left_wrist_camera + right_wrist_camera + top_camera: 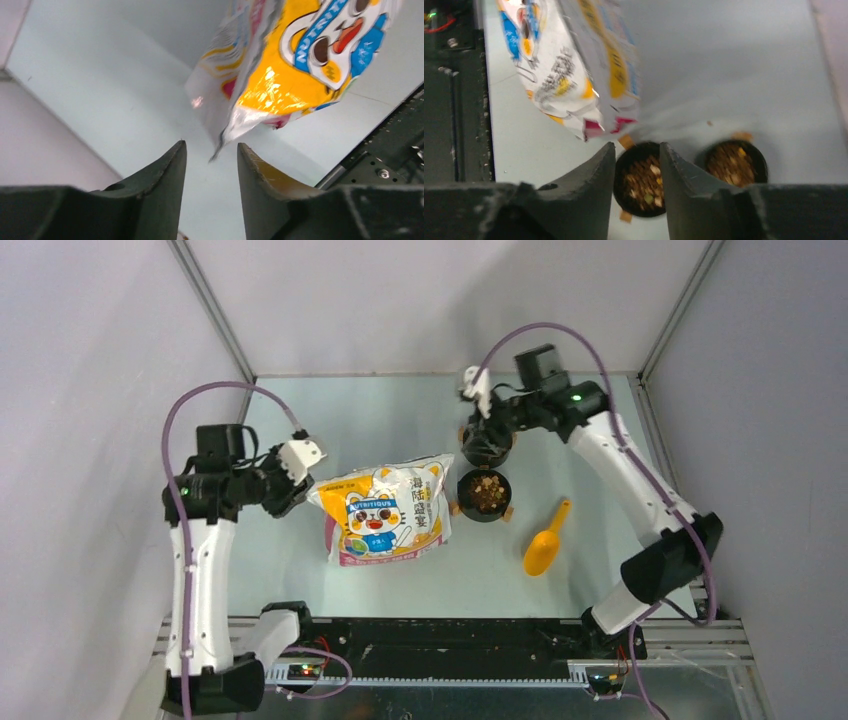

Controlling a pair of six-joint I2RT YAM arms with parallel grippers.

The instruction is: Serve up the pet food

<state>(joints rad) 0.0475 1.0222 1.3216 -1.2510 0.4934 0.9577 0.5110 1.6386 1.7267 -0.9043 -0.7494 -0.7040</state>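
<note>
The pet food (487, 490) fills a black bowl (466, 496) right of the cartoon-cat bag (385, 512). A second black bowl (490, 452) lies just behind it, partly under my right gripper (484, 430). In the right wrist view both bowls hold pet food (644, 180), the other bowl (762, 165) to the right. My right gripper (637, 147) is open and empty, above the bowls. My left gripper (305, 475) is open and empty at the bag's left edge. In the left wrist view the bag's (290, 60) corner hangs just beyond my open left gripper (211, 147).
A yellow scoop (543, 545) lies on the table right of the bowls, empty. Small tan bits (626, 216) lie beside the nearer bowl. The black rail (440, 645) runs along the table's near edge. Grey walls close in the left, right and back.
</note>
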